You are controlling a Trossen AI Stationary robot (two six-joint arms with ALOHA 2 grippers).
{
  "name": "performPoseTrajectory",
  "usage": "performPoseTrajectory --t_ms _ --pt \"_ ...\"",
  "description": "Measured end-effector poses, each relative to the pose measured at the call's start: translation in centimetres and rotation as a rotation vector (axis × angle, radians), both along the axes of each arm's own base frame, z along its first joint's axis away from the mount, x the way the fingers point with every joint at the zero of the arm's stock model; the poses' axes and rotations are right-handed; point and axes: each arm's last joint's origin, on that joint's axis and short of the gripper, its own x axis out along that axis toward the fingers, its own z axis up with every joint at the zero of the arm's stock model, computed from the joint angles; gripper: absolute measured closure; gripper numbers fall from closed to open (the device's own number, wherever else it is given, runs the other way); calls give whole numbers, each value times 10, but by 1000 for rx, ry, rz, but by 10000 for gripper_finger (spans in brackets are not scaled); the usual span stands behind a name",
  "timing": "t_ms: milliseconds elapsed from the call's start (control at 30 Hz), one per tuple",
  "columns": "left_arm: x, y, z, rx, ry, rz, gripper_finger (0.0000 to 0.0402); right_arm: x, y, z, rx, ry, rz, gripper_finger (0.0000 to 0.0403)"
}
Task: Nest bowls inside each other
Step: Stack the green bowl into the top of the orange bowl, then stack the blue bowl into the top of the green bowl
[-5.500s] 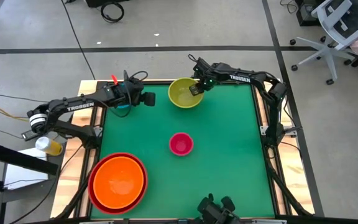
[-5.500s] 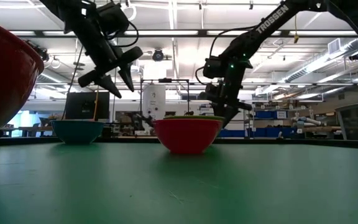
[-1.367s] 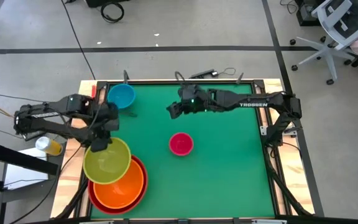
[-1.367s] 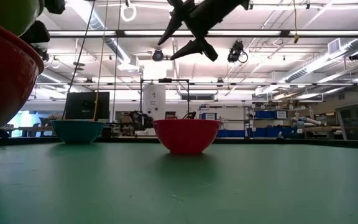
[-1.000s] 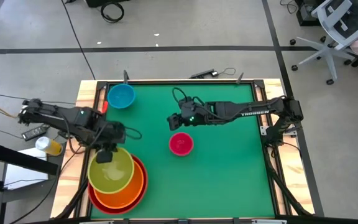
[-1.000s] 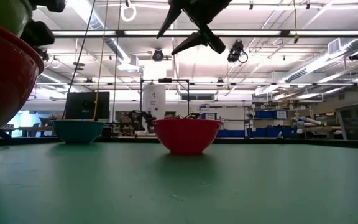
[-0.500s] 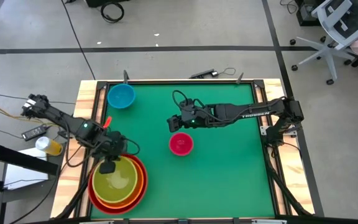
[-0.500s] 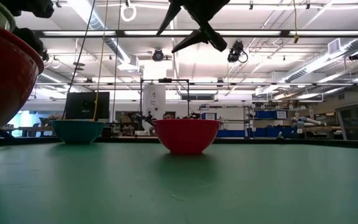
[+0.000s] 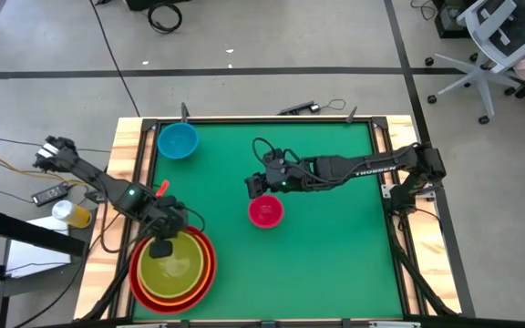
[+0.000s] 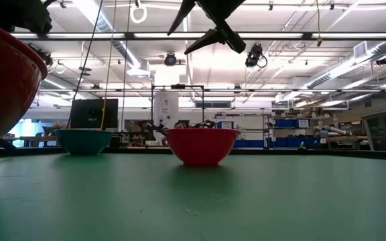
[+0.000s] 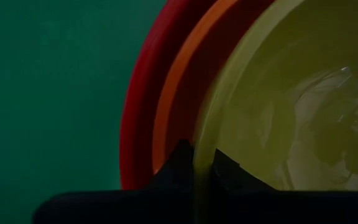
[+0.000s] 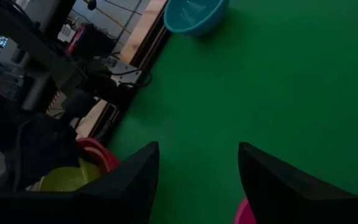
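Note:
The red bowl stands at the table's near left with the orange bowl inside it. The yellow-green bowl lies within the orange one, and my left gripper is shut on its far rim. The pink bowl stands mid-table on its base. My right gripper hangs open in the air just beyond the pink bowl, touching nothing. The blue bowl stands on its base at the far left corner. My left gripper pinches the yellow-green bowl's rim on its far side, one finger outside the wall and one inside. The fingers come steeply from above. The bowl sits upright and level inside the orange bowl; whether it rests fully there, I cannot tell.
A wooden frame borders the green table top. A yellow cup and cables lie off the table's left side. Bare green surface stretches right of the pink bowl and along the near edge.
My left gripper has gone down and toward the near edge with the yellow-green bowl. The bowl, earlier held above and off-centre over the stack, now sits centred within the orange bowl, below the red rim in the low view.

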Motion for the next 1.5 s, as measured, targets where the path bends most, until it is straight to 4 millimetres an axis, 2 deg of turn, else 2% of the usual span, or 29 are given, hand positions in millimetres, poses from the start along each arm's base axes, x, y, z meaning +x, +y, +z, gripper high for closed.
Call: performPoseTrajectory --t_ms 400,667,1033,1267,1500 --pt "8 -5 -7 7 18 9 391 -4 11 -3 -24 37 -20 181" --pt "8 -4 -7 7 19 29 355 -4 12 -4 -25 49 -21 181" --pt "8 -4 -7 -2 28 73 331 -4 12 -4 -24 48 -23 181" --pt "9 -4 -7 18 19 80 287 -4 7 -4 -21 47 -37 182" --pt "5 -2 -2 19 56 104 221 -4 1 -4 6 39 -68 182"
